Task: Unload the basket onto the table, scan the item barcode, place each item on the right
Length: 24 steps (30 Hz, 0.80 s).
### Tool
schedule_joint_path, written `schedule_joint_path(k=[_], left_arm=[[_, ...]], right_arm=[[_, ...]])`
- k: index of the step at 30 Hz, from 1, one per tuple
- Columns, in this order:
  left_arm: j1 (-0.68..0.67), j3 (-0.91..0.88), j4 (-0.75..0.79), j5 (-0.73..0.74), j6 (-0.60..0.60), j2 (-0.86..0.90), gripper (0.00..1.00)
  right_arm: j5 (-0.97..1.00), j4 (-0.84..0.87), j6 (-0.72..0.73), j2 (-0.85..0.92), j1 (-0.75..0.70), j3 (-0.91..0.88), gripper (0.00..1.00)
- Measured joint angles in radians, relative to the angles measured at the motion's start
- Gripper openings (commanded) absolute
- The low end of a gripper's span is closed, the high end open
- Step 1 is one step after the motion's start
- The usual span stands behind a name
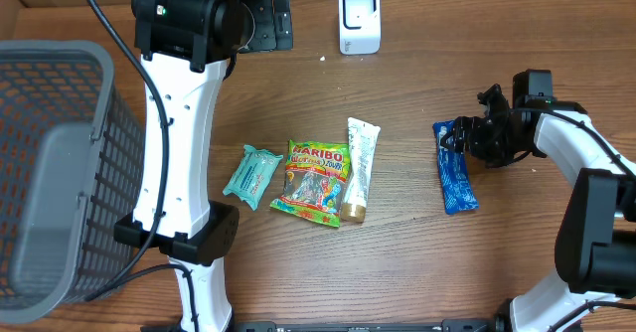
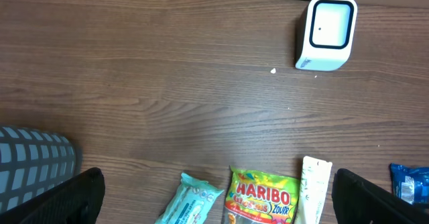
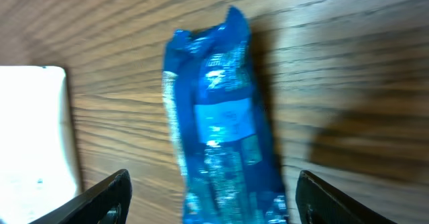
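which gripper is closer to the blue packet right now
Right. The right gripper sits open at one end of the blue packet; the left gripper is far away, open, near the white scanner.

"HARIBO" on the candy bag [image 2: 261,198]

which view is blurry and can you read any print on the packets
Right wrist view: blurred throughout, the blue packet smeared and its print unreadable, with a soft dark shadow on the wood to its right. Left wrist view: sharp, the Haribo bag lettering legible, the white scanner crisp, no glare. Overhead view: evenly lit and in focus, but small print is too small to read.
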Motion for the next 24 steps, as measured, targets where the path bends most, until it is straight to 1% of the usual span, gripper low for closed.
schedule_joint_path(k=[5,9,11,13,14,15,16,20,24], left_arm=[[0.000,0.000,0.000,0.000,0.000,0.000,1.00],[0.000,0.000,0.000,0.000,0.000,0.000,1.00],[0.000,0.000,0.000,0.000,0.000,0.000,1.00],[0.000,0.000,0.000,0.000,0.000,0.000,1.00],[0.000,0.000,0.000,0.000,0.000,0.000,1.00],[0.000,0.000,0.000,0.000,0.000,0.000,1.00],[0.000,0.000,0.000,0.000,0.000,0.000,1.00],[0.000,0.000,0.000,0.000,0.000,0.000,1.00],[0.000,0.000,0.000,0.000,0.000,0.000,1.00]], right_arm=[[0.042,0.029,-0.084,0.000,0.000,-0.023,0.77],[0.047,0.066,-0.108,0.000,0.000,-0.048,0.76],[0.043,0.087,-0.117,0.000,0.000,-0.060,0.75],[0.037,0.105,-0.123,0.000,0.000,-0.067,0.71],[0.037,0.108,-0.126,0.000,0.000,-0.069,0.63],[0.035,0.112,-0.126,0.000,0.000,-0.071,0.57],[0.033,0.113,-0.126,0.000,0.000,-0.072,0.53],[0.013,0.132,-0.125,-0.001,0.000,-0.095,0.53],[-0.023,0.193,-0.099,-0.008,-0.001,-0.127,0.53]])
